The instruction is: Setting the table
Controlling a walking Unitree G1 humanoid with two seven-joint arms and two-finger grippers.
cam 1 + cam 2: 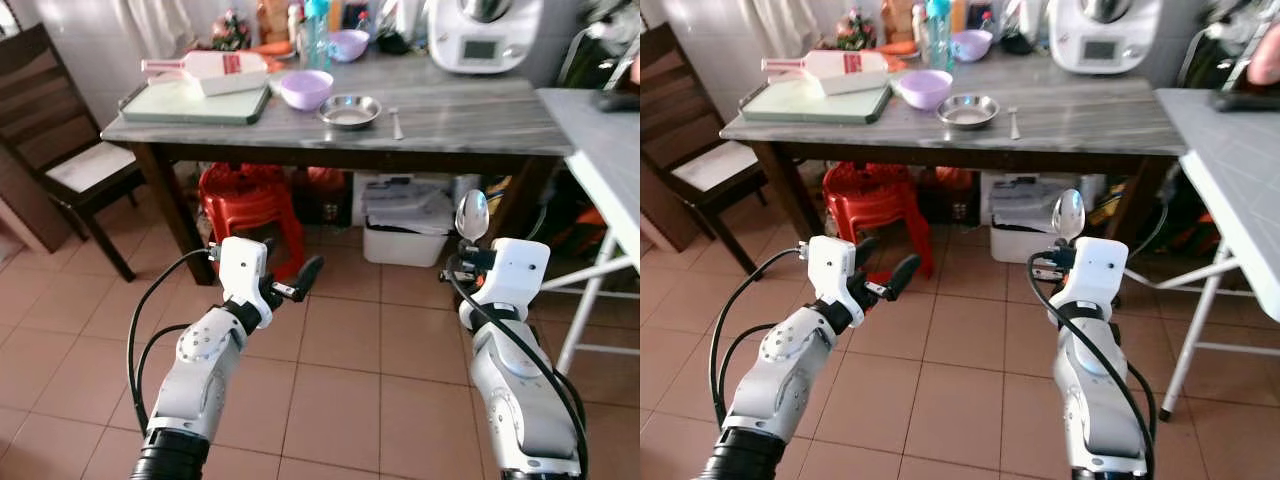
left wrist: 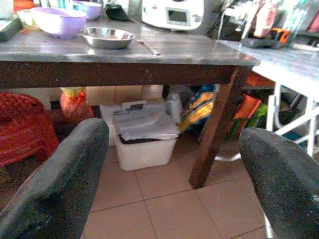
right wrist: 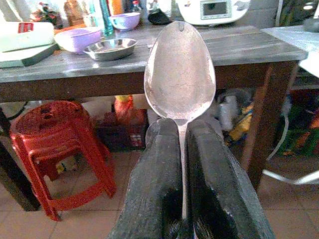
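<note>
My right gripper [image 1: 463, 262] is shut on the handle of a metal spoon [image 1: 472, 214], which stands bowl-up above the fingers [image 3: 159, 164]. My left gripper [image 1: 296, 280] is open and holds nothing, its fingers [image 2: 55, 184] spread wide. Both are raised over the tiled floor, short of the grey-topped table [image 1: 460, 115]. On the table sit a shallow steel dish [image 1: 349, 110], a purple bowl [image 1: 306, 88] to its left and a small piece of cutlery [image 1: 396, 122] to its right.
Red plastic stools [image 1: 245, 205] and a white storage box [image 1: 405, 225] stand under the table. A wooden chair [image 1: 60, 150] is at the left, a white folding table [image 1: 600, 150] at the right. A green tray [image 1: 190, 100] and an appliance [image 1: 485, 35] occupy the table.
</note>
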